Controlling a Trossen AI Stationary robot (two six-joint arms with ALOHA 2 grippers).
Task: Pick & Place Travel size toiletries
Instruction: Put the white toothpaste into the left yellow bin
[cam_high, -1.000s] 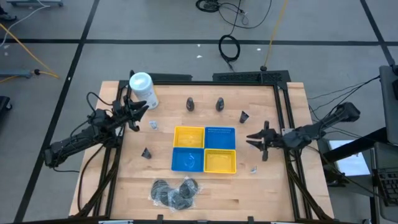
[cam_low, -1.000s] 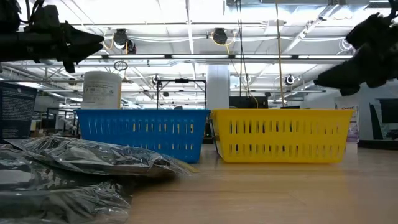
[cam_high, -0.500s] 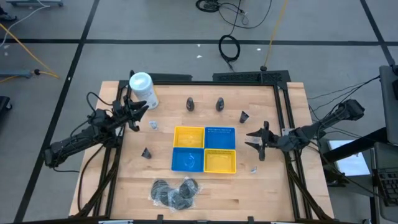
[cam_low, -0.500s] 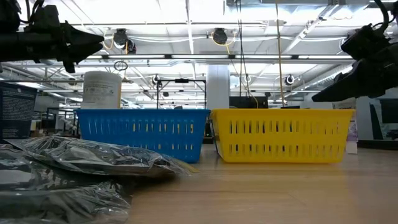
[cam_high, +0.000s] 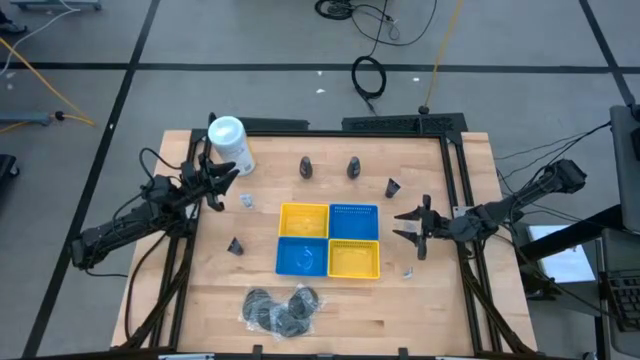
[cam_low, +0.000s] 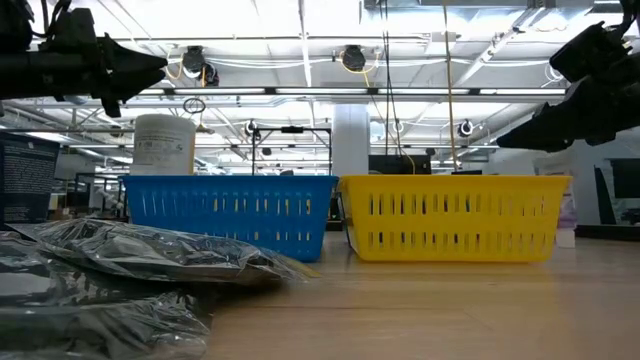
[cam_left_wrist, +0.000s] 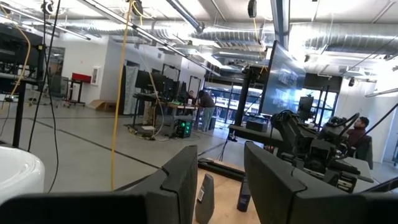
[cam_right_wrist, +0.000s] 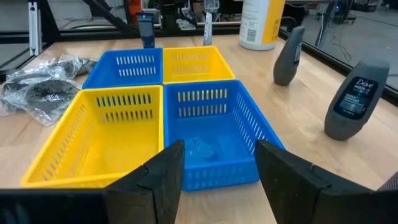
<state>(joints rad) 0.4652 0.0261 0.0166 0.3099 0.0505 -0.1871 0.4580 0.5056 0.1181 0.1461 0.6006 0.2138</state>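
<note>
Comparing with a second ago, I see my right gripper (cam_high: 409, 228) has crept slightly toward the far side of the table, its wrist lifting in the low view; nothing else has shifted, so no toiletry is picked yet and I judge this an approach. Its fingers are spread wide and empty, hovering above the table just right of the four baskets (cam_high: 328, 240), wrist camera looking across the blue compartment toward two dark Dove mini bottles (cam_right_wrist: 352, 100). Nearest candidates: a small pale sachet (cam_high: 408, 270) on the wood just on the near side of the gripper, and a dark cone bottle (cam_high: 393, 187) beyond it. Wrapped discs (cam_high: 282, 308) lie at the near edge. Left gripper (cam_high: 218, 182) waits, fingers parted, empty, beside the white canister (cam_high: 229, 143).
</note>
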